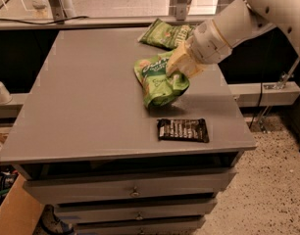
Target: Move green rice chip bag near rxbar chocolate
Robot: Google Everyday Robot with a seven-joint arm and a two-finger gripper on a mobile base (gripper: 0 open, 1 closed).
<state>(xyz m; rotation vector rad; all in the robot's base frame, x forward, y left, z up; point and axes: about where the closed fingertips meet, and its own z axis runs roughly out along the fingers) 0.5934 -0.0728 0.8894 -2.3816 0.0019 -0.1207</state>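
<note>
The green rice chip bag (pixel 159 82) hangs crumpled and tilted over the right-centre of the grey cabinet top (pixel 81 97), its lower end just behind the rxbar chocolate (pixel 183 129), which lies flat near the front edge. The gripper (pixel 176 68) is clamped on the bag's upper right side, reaching in from the right on the white arm (pixel 238 23). Behind it, an olive-green bag (pixel 164 33) lies at the back edge.

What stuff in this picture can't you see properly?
All in the camera view:
1. The green rice chip bag's top right corner is covered by the hand gripping it above the table's right side.
2. The duller green bag's right end is hidden behind the arm.
3. The rxbar chocolate's white letters are too small to read.
4. The arm's upper part is cut off by the top edge.
</note>
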